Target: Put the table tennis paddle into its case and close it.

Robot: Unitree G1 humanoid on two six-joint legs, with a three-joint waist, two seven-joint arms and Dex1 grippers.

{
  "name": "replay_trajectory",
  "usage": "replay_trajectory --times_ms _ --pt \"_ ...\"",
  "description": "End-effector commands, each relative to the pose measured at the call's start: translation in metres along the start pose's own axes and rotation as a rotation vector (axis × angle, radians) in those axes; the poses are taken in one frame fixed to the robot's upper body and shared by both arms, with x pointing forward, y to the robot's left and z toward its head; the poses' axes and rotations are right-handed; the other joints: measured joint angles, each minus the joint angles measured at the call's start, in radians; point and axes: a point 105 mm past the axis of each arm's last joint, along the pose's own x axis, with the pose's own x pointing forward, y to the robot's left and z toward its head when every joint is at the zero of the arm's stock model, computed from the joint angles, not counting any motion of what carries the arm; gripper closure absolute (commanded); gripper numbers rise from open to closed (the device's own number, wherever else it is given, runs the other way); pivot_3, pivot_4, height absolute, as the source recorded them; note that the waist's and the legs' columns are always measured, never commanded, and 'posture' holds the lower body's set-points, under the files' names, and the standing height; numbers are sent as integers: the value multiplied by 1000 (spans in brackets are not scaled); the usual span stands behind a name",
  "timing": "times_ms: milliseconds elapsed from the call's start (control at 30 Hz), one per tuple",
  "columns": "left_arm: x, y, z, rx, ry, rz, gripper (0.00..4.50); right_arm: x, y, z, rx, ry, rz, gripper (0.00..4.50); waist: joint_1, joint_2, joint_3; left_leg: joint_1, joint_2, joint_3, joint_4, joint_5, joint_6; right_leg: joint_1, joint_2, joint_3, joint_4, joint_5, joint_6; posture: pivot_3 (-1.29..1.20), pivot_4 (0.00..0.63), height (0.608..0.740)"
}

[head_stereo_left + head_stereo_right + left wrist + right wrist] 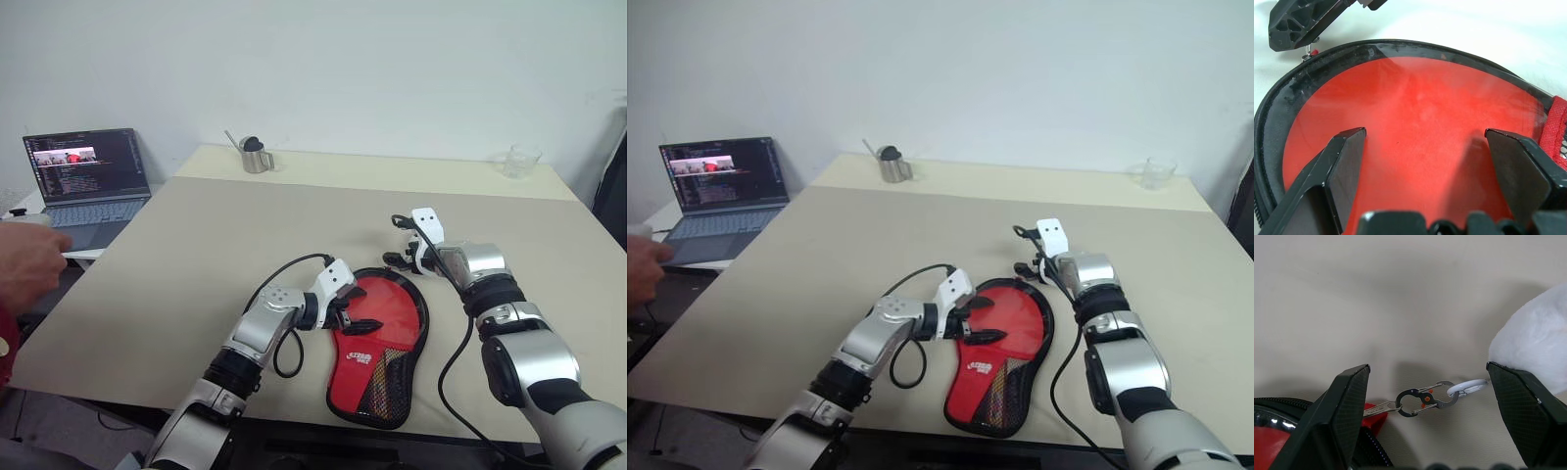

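You're prob. near the end: the case (377,348) lies flat on the counter (196,255), red side up w/ mesh pocket toward the robot. In the left wrist view the red rubber of the table tennis paddle (1415,132) shows inside the black zip rim, so the paddle's in, but I can't tell how far round the zip is run (rim looks partly gaping there). Left to do, I'd judge: finish the zip.

Left tool (345,311) sits over the case's left edge, fingers spread wide, gripping nothing, pointed right across the red face.

Right tool (1425,382) is at the case's far end, arm reaching fwd and angled down; fingers stand wide apart either side of the zip pull (1422,401) (a small carabiner w/ white ring), not touching it.
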Motion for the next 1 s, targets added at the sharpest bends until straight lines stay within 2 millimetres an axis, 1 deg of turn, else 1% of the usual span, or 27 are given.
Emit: replay_trajectory --times_ms 33,167,233,367,467,600,667,767,867,1000 --pt "6 -11 -20 -47 64 -40 241 -5 -8 7 -16 -23 -32 335 0 0 0 0 0 0 0 0 0 0 0 0 0 0 0 0 150 740" --pt "6 -11 -21 -46 66 -39 241 -6 -4 9 -1 -27 -13 335 0 0 0 0 0 0 0 0 0 0 0 0 0 0 0 0 150 740" --pt "5 -10 -21 -47 68 -37 241 -10 1 17 8 -50 32 335 0 0 0 0 0 0 0 0 0 0 0 0 0 0 0 0 150 740" --pt "5 -11 -22 -51 70 -36 241 -28 4 41 16 -111 91 335 0 0 0 0 0 0 0 0 0 0 0 0 0 0 0 0 150 740" --pt "5 -11 -22 -53 71 -37 241 -39 1 52 39 -147 87 335 0 0 0 0 0 0 0 0 0 0 0 0 0 0 0 0 150 740" --pt "6 -11 -23 -54 72 -40 241 -45 -15 58 31 -167 -2 335 0 0 0 0 0 0 0 0 0 0 0 0 0 0 0 0 150 740" --pt "6 -12 -23 -54 73 -43 241 -41 -25 54 79 -162 -56 335 0 0 0 0 0 0 0 0 0 0 0 0 0 0 0 0 150 740" --pt "7 -12 -23 -56 74 -46 241 -31 -28 44 99 -143 -100 335 -1 0 0 0 0 0 0 0 0 0 0 0 0 0 0 0 150 740" --pt "7 -12 -24 -56 77 -48 241 -18 -24 38 128 -140 -118 335 -3 0 0 1 0 1 0 0 0 0 1 1 1 0 0 0 150 740" --pt "7 -12 -25 -57 82 -45 241 -5 -17 33 166 -149 -129 335 -3 0 0 1 0 1 0 0 0 0 4 1 1 0 0 0 150 740"
